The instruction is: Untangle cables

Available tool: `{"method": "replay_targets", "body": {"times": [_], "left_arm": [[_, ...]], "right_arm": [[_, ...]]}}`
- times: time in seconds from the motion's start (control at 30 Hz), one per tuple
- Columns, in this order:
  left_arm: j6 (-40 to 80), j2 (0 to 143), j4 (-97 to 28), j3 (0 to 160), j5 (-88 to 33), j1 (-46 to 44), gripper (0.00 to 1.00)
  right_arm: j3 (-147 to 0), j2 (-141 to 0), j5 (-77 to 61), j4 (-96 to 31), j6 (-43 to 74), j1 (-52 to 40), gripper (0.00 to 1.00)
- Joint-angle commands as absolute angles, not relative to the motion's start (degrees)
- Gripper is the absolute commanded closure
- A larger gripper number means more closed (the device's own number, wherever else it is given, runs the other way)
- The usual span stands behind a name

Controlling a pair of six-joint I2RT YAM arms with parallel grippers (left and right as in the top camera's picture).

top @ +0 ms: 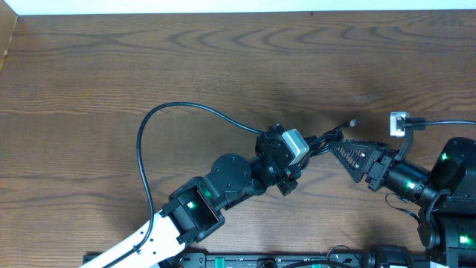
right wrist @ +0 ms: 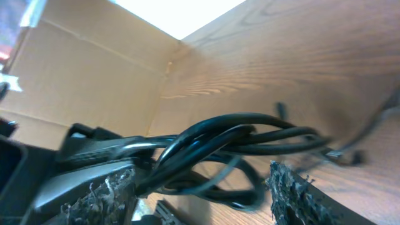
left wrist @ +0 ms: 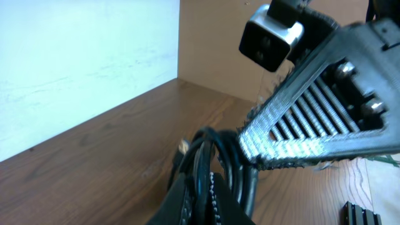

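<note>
Cables (top: 325, 139) are bunched at frame ctr in midair, clamped by L gripper (top: 311, 146). R gripper (right wrist: 197, 194) is closing, fingers (right wrist: 294, 194) either side of bundle.

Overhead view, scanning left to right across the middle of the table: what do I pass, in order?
Thin black cord loop → left claw → bunched cables → right claw → silver wrist camera
</note>
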State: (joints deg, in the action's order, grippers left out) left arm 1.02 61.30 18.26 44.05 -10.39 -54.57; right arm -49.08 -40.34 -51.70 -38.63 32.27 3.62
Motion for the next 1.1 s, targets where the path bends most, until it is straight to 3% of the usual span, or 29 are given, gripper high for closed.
{"method": "replay_targets", "body": {"times": [0.0,0.53,1.07], "left_arm": [[-0.16,60.58,20.21,44.86,-11.68,-54.74,0.93],[0.36,60.55,24.29,44.86,-15.0,-54.74,0.92],[6.72,60.53,31.64,44.86,-14.98,-54.5,0.93]], "right_arm": [[-49.39,-40.62,-46.35,-40.66,30.15,3.64,0.38],[-49.39,-47.4,-43.83,-49.54,22.13,3.64,0.43],[-49.39,-48.34,-40.42,-50.59,16.43,3.66,0.4]]}}
